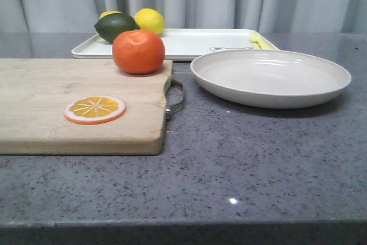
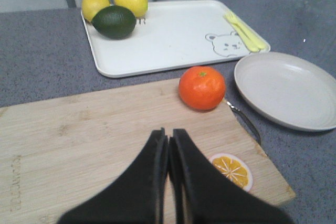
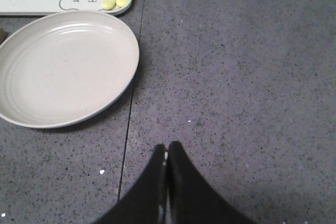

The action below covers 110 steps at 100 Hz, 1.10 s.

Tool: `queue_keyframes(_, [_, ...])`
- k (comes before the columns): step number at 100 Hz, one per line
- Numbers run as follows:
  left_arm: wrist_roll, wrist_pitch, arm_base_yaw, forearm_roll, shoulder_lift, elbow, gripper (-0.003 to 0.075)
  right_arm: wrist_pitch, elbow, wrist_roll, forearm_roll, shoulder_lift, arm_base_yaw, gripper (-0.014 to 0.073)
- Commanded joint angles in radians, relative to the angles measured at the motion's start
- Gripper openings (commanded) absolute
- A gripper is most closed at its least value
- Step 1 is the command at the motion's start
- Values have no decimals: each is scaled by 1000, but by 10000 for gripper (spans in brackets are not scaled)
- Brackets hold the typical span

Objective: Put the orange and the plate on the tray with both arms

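- The round, shiny orange-red fruit [image 1: 138, 51] sits on the far corner of the pale wooden cutting board [image 1: 51, 107], just in front of the flat white tray with the little bear drawing [image 2: 173, 38]. It is round, so it could roll off the board if a finger bumps it from the side.
- The wide, shallow off-white plate [image 1: 269, 77] rests on the grey speckled table [image 1: 246, 164], right beside the board and just in front of the tray. Its rim is low and thin, so a grip could slip and the plate could tip or slide.
- The left gripper [image 2: 169, 145] hangs over the board with its black fingers pressed together, holding nothing.
- The right gripper [image 3: 166, 156] hangs over bare table near the plate, fingers pressed together too, holding nothing.
- Both must spread first, or they will just push things away.
- The tray already holds two yellow lemons [image 2: 130, 0], a dark green avocado [image 2: 114, 22] and a pale yellow fork [image 2: 244, 31]. The middle is free.
- The plate has nothing in it.
- A flat orange slice [image 1: 95, 109] lies on the board; it is the wrong thing to pick.
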Motion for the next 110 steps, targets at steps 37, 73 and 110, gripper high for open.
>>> queue_keyframes(37, [151, -23, -9, -58, 50, -33, 288, -16, -35, -9, 2, 14, -5, 386])
queue_keyframes(73, [164, -41, -9, -85, 53, -33, 640, -44, -35, -9, 2, 14, -5, 540])
queue_keyframes(110, [389, -108, -9, -275, 329, -123, 640, -62, -35, -9, 2, 14, -5, 540])
